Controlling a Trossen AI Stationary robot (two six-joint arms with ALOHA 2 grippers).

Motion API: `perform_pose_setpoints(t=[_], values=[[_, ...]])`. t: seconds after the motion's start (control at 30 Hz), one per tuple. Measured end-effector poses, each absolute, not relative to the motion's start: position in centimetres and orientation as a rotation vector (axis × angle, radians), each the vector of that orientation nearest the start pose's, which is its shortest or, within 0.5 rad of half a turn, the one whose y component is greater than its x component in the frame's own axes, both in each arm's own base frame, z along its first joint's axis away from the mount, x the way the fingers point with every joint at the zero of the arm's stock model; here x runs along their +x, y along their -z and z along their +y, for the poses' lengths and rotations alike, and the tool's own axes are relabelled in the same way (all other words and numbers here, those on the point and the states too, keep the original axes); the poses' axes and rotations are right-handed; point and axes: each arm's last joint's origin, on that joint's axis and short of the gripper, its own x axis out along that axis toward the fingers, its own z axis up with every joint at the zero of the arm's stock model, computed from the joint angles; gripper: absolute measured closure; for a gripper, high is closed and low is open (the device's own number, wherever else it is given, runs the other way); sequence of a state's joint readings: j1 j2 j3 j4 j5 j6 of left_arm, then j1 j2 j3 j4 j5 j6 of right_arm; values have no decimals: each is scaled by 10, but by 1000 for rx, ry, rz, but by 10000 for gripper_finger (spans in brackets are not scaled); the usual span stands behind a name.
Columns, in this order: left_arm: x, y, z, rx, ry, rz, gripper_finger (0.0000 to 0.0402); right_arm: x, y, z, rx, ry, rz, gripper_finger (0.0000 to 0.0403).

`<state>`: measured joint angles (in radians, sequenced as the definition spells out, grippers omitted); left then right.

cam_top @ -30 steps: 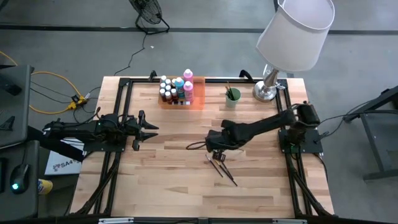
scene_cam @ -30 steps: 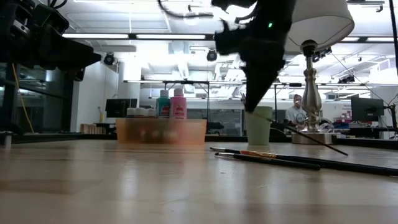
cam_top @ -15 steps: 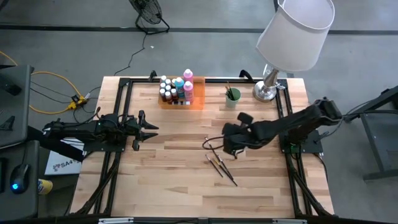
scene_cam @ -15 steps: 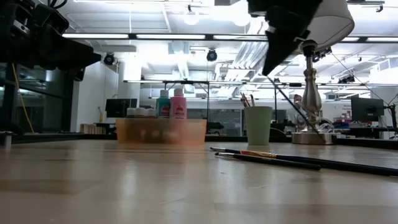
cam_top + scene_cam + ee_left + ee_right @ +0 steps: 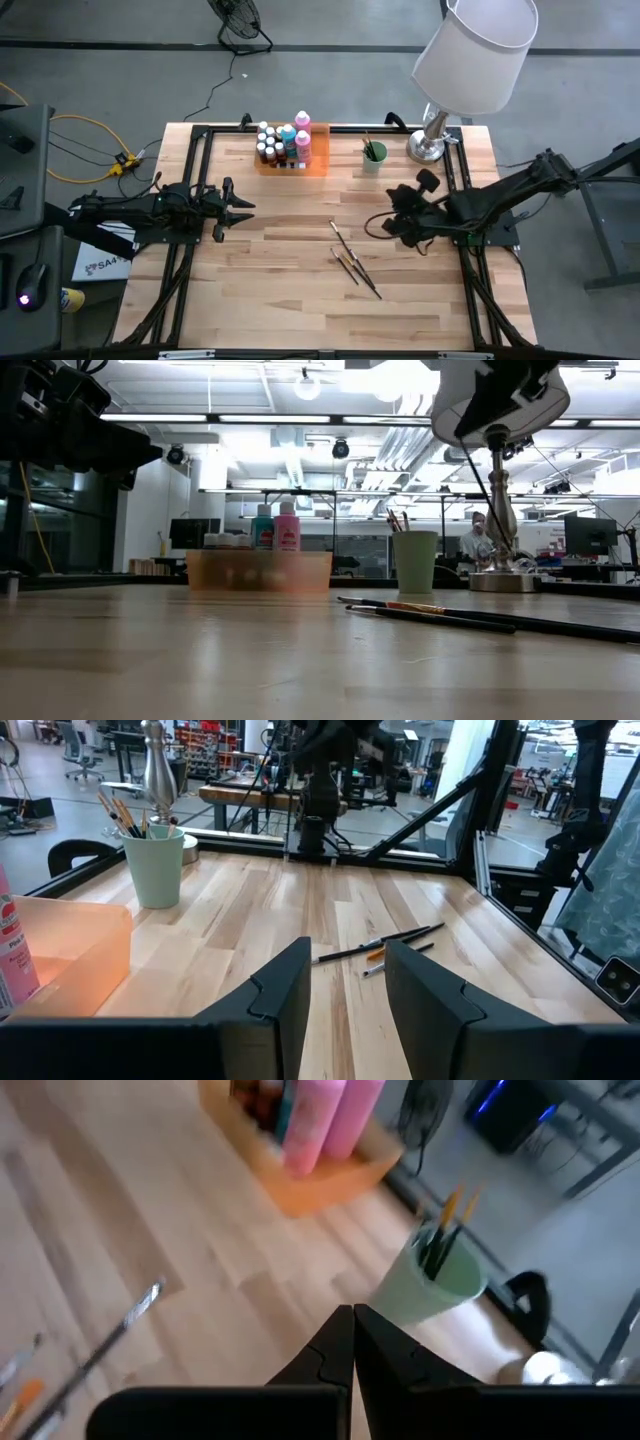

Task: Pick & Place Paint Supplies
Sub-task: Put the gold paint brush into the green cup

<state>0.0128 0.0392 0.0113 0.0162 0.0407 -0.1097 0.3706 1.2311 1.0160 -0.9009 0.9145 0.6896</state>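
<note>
My right gripper (image 5: 390, 226) is shut and raised above the table's middle right, near the pale green cup (image 5: 373, 155). In the low view a thin dark paintbrush (image 5: 488, 500) hangs from it. Three more brushes (image 5: 348, 262) lie flat on the wood to its left. The paint bottles (image 5: 285, 142) stand in the orange tray (image 5: 320, 162) at the far edge. The cup (image 5: 430, 1285) holds a few brushes. My left gripper (image 5: 243, 208) waits open and empty at the table's left. My right gripper holds the paintbrush by its upper end (image 5: 470, 445). The gripper's own body hides the place of contact, and the wrist view does not show it. The brush hangs slanting below the fingers, and its lower end (image 5: 503, 555) looks clear of the table.
A lamp with a white shade (image 5: 470, 50) stands on its silver base (image 5: 428, 145) at the far right corner, beside the cup. A black frame (image 5: 200, 135) runs along the table's edges. Bare wood lies toward the near edge.
My right gripper has risen and gone toward the table's right edge, staying shut. The brush it holds lay slanted with its lower end near the table a second ago. It has been lifted and now hangs steeper below the gripper.
</note>
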Motion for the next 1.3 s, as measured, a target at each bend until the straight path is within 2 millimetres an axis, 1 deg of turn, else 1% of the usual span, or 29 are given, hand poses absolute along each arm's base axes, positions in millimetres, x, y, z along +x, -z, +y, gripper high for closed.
perform_pose_setpoints(t=[0.13, 0.33, 0.63, 0.8, 0.87, 0.97, 1.1, 1.2, 1.3], values=[[99, -166, 0, -110, 27, 14, 275, 204, -290, 62, -70, 765, 590, 400], [99, -166, 0, -110, 28, 14, 275, 188, -293, 62, -102, 815, 482, 400], [99, -166, 0, -110, 28, 14, 275, 157, -293, 52, -87, 872, 335, 399], [99, -166, 0, -110, 27, 14, 275, 145, -296, 46, -95, 899, 283, 399], [99, -166, 0, -110, 27, 14, 275, 146, -298, 43, -88, 920, 257, 399], [99, -166, 0, -110, 27, 14, 275, 153, -301, 40, -102, 944, 255, 399], [99, -166, 0, -110, 28, 14, 275, 169, -303, 32, -93, 966, 271, 399], [99, -166, 0, -110, 28, 14, 275, 184, -303, 22, -57, 954, 298, 399], [99, -166, 0, -110, 27, 14, 275, 197, -302, 13, -57, 960, 308, 399]])
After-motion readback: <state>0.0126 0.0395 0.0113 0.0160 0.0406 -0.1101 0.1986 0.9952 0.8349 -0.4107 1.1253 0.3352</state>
